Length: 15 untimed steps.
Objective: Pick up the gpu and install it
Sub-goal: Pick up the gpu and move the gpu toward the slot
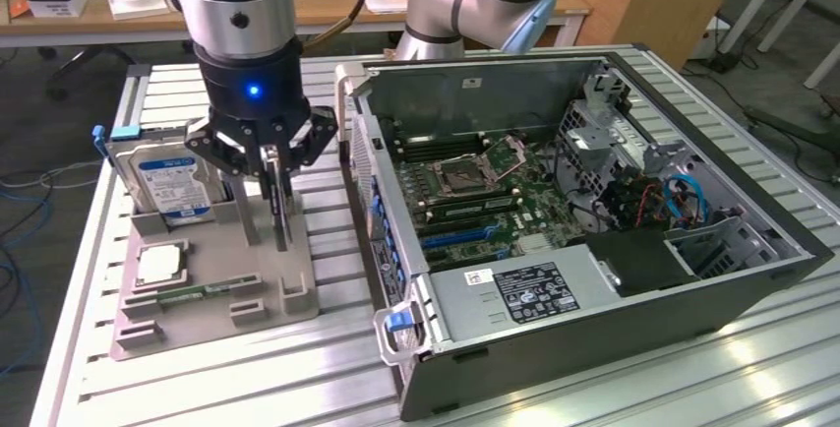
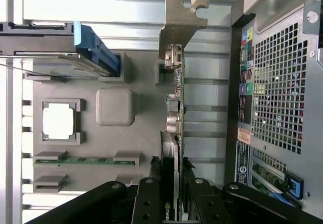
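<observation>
One black pincer point(image 1: 271, 179) grips the thin green gpu card point(image 1: 279, 222) with silver end bracket point(image 2: 180, 24), held up above the grey plastic holder point(image 1: 282, 294) beside the open black computer case point(image 1: 735, 284) on the slatted tabletop point(image 1: 263, 383).

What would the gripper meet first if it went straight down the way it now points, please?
The grey plastic holder tray, below the thin green gpu card it holds. The gripper straddles the card's top edge and seems clamped on it.
</observation>
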Each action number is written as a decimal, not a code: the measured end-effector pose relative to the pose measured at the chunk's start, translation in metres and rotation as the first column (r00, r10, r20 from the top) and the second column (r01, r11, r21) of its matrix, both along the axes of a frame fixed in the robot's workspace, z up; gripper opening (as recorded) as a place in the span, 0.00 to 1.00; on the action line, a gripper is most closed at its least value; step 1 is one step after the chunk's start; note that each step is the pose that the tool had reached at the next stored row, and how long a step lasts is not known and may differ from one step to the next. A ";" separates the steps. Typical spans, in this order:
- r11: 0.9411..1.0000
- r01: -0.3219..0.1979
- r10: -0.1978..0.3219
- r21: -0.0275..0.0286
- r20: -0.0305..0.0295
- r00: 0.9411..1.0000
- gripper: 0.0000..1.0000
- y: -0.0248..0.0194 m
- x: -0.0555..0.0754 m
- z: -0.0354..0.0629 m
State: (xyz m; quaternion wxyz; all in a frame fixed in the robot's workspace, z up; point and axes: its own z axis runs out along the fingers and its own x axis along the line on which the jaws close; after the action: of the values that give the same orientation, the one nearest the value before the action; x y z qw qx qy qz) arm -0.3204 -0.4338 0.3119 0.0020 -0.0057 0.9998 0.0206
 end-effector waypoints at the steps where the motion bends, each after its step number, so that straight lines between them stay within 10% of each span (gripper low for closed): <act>1: 1.000 0.000 0.000 0.000 0.000 1.000 0.26 0.0000 0.000 0.0005; 15: 1.000 -0.001 0.001 0.000 0.000 1.000 0.26 0.0000 0.000 0.0060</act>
State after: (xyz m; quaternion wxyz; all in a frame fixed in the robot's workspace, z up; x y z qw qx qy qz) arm -0.3204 -0.4338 0.3179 0.0020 -0.0063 0.9998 0.0206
